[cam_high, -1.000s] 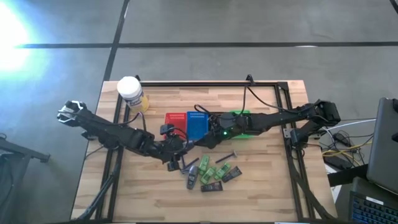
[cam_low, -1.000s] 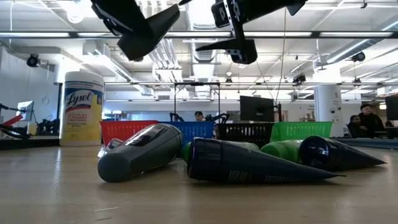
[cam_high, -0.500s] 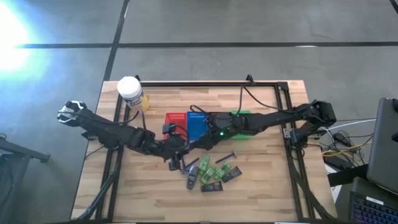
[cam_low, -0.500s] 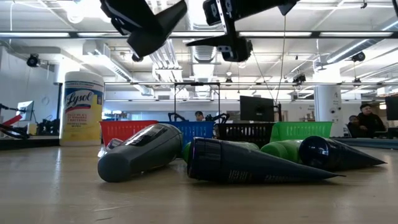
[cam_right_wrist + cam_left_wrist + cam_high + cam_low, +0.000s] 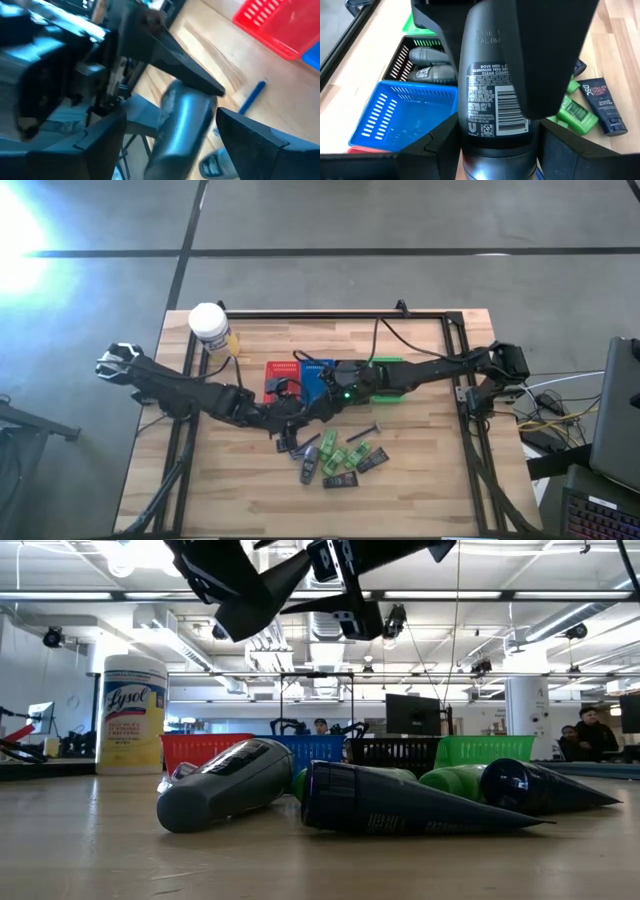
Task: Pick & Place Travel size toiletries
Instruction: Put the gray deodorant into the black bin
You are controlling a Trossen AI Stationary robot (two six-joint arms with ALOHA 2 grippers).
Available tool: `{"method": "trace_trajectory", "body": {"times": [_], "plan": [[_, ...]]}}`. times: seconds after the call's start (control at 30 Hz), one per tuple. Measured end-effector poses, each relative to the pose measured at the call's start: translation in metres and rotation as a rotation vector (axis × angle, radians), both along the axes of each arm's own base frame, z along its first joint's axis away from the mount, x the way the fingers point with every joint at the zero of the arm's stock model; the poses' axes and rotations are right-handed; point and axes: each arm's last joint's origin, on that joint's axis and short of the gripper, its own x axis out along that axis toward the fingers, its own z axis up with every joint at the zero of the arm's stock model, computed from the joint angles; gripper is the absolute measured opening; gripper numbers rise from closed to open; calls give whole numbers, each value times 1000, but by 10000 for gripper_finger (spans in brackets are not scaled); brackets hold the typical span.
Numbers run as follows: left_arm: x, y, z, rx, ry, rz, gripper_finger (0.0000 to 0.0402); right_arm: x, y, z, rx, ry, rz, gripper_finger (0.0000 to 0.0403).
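Note:
My left gripper (image 5: 497, 147) is shut on a dark grey oval tube (image 5: 495, 95) with a barcode label, held in the air near the blue basket (image 5: 405, 117). My right gripper (image 5: 172, 142) is open. Its fingers stand on either side of the tube's (image 5: 185, 122) far end, opposite my left gripper. In the high view the two grippers (image 5: 292, 420) (image 5: 320, 404) meet at mid-table. More toiletries (image 5: 340, 460) lie on the wood nearer the near edge: a grey tube (image 5: 225, 780), green packets (image 5: 575, 110), dark sachets (image 5: 600, 102) and a black stick (image 5: 368, 427). My left gripper pinches the grey tube between its two fingers at the end nearest its wrist, just below the barcode (image 5: 495, 137). The tube points straight out along the fingers, lifted clear of the table. My right gripper's fingers (image 5: 555, 55) flank the tube's other end; I cannot tell whether they touch it.
Red (image 5: 280, 371), blue (image 5: 318, 373) and green (image 5: 392, 370) baskets stand in a row past mid-table. The black basket (image 5: 415, 55) between them holds grey tubes (image 5: 432, 72). A white-capped yellow jar (image 5: 210, 328) stands at the far left corner. Bare wood shows at the near left and right.
My right gripper has moved toward the table's left, closing on my left gripper. My left gripper, with the tube, has shifted a little toward the right. The toiletries on the table have stayed put.

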Motion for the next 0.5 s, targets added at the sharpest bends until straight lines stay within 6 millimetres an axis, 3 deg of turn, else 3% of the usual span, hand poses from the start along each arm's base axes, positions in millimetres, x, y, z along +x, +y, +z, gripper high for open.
{"method": "trace_trajectory", "body": {"times": [0.5], "plan": [[2, -1, 1, 9, -18, 4, 210, -2, -1, -7, 16, 64, -13, 246]]}}
